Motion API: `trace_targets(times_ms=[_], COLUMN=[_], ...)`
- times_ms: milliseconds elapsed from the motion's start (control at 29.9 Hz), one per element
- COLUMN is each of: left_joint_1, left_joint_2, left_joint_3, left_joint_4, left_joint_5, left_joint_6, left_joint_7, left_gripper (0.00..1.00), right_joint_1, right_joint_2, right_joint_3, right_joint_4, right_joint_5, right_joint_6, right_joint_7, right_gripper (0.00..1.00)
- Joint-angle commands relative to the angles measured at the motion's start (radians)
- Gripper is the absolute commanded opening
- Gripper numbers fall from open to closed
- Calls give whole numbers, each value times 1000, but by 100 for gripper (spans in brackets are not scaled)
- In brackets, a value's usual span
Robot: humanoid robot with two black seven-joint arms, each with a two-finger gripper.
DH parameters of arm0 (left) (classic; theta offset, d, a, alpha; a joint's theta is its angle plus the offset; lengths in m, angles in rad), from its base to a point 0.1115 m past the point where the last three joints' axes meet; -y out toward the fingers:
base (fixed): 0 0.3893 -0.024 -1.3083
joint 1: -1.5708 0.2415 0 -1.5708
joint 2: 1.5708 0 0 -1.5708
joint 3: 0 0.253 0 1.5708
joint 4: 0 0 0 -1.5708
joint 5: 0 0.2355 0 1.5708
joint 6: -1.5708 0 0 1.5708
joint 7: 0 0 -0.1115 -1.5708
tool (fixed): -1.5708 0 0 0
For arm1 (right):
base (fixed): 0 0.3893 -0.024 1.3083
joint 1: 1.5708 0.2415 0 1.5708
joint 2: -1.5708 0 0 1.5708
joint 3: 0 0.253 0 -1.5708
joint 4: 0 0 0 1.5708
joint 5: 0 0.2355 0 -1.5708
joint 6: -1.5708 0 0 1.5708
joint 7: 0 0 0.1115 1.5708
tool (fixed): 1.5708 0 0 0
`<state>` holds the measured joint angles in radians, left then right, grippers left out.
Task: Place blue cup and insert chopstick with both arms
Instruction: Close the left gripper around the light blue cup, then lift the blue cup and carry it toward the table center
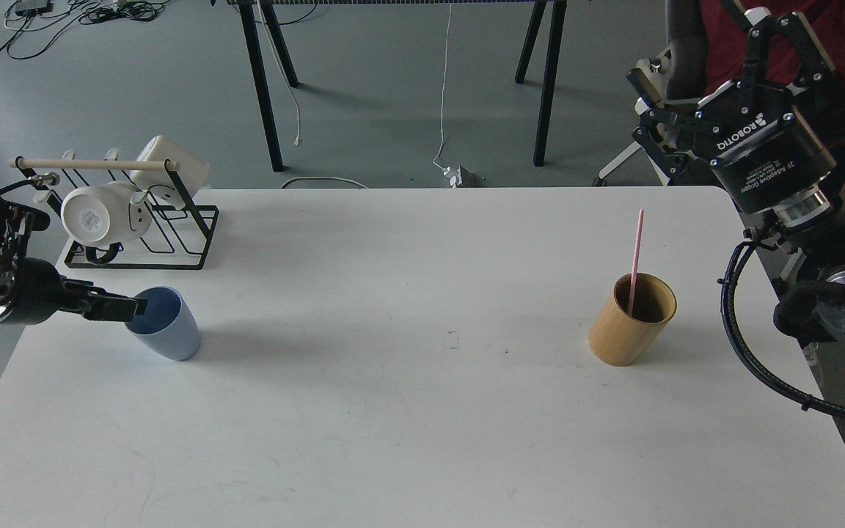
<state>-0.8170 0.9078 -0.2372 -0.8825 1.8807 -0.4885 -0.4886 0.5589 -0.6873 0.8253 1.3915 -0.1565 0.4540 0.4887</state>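
A: Which step is this?
B: The cup grasp, I judge — the left gripper (125, 308) sits at the blue cup (166, 323) rim, far left of the table (393, 411); clamped or not, I cannot tell.
A: And the chopstick (636, 258)?
B: Upright in the wooden cylinder (631, 319) — the right gripper (716, 66) hangs above, fingers apart. Next: bring the cup towards the centre.

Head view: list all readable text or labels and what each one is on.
"ROBOTIQ": white, upside down in this view, on the right gripper body.
"2F Adaptive Gripper": smaller white print on the same body; the fine lines beside it are too small to read.
White mug base: circular mark, unreadable.
Nothing else legible.
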Motion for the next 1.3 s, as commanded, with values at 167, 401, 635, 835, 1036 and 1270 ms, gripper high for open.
trace_targets(times_ms=[167,401,635,835,1036,1270], left_joint_1=[6,16,16,16,16,7], left_joint_2=[-86,-99,-90,-84,-83,-21], left_joint_3=[-1,-1,-1,-2,-2,-10], left_joint_4=[91,99,94,85,77,-51], left_joint_5=[-8,-9,-6,-25,-49,-115], left_joint_6=[0,0,11,37,34,15], left_joint_7=[0,0,0,0,0,0], left_gripper=[96,74,53,11,4,4], right_joint_1=[-7,-14,-16,-19,-22,-27], right_joint_2=[0,-8,-8,-8,-8,-6], right_joint_3=[0,-1,-2,-3,-3,-2], right_joint_4=[-2,-5,-6,-6,-6,-9], right_joint_5=[0,0,0,0,0,0], right_joint_6=[0,0,0,2,0,-1], right_joint_7=[0,0,0,0,0,0], right_gripper=[96,96,96,96,96,96])
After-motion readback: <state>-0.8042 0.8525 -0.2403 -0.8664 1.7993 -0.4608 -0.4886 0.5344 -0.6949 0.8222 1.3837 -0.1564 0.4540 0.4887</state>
